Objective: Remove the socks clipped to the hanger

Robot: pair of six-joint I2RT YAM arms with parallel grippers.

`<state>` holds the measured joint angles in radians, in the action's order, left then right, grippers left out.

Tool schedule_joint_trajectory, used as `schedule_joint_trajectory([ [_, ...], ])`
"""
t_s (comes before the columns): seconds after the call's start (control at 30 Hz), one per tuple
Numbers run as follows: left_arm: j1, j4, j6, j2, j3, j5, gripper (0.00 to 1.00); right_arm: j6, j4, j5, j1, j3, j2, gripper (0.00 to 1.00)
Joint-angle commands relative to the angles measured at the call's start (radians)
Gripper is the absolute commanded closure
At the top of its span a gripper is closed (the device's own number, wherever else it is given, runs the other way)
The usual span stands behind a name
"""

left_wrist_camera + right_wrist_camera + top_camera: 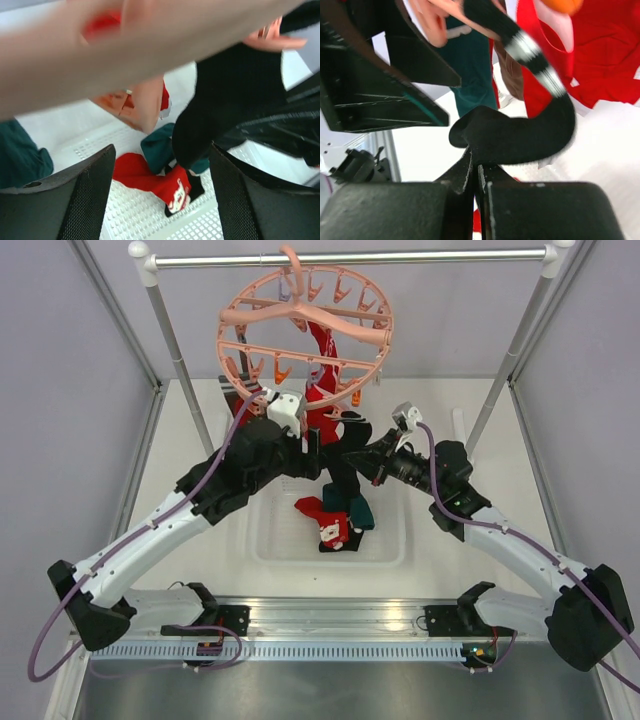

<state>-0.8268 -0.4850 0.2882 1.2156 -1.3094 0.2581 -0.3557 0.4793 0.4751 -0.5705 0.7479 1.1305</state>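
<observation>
The salmon-pink round hanger hangs from the rail by its hook. A red sock is clipped to it. In the right wrist view a black sock with white stripes runs from a clip down into my right gripper, which is shut on its toe; teal, brown and red socks hang behind. My right gripper sits under the ring. My left gripper is next to it, open and empty, with the black sock just ahead.
A white perforated basket lies below the hanger. It holds a red sock with white marks and a teal sock, which also show in the left wrist view. The grey rail stands on two posts.
</observation>
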Motion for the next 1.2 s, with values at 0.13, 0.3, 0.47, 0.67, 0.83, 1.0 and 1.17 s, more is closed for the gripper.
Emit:
schedule_joint_trajectory([
  [0.13,-0.002,0.189,0.081,-0.165,0.211,-0.172,0.19,-0.118,0.159,0.172,0.043,-0.018,0.028,0.99],
  [0.3,-0.003,0.315,0.08,-0.234,0.326,-0.236,0.18,-0.163,0.211,0.255,0.046,-0.009,0.06,0.99],
  [0.47,-0.002,0.398,0.066,-0.231,0.363,-0.255,0.18,-0.19,0.249,0.304,0.047,-0.005,0.075,0.99],
  [0.67,-0.003,0.45,0.075,-0.226,0.386,-0.289,0.23,-0.187,0.231,0.324,0.046,-0.007,0.081,0.99],
  [0.83,-0.003,0.456,0.083,-0.194,0.383,-0.322,0.39,-0.198,0.234,0.339,0.046,-0.009,0.084,0.99],
  [1.0,-0.003,0.464,0.097,-0.188,0.395,-0.332,0.69,-0.174,0.2,0.329,0.046,-0.004,0.072,0.96],
  [1.17,-0.002,0.453,0.111,-0.179,0.397,-0.309,0.98,-0.091,0.052,0.258,0.046,0.019,0.034,0.61],
])
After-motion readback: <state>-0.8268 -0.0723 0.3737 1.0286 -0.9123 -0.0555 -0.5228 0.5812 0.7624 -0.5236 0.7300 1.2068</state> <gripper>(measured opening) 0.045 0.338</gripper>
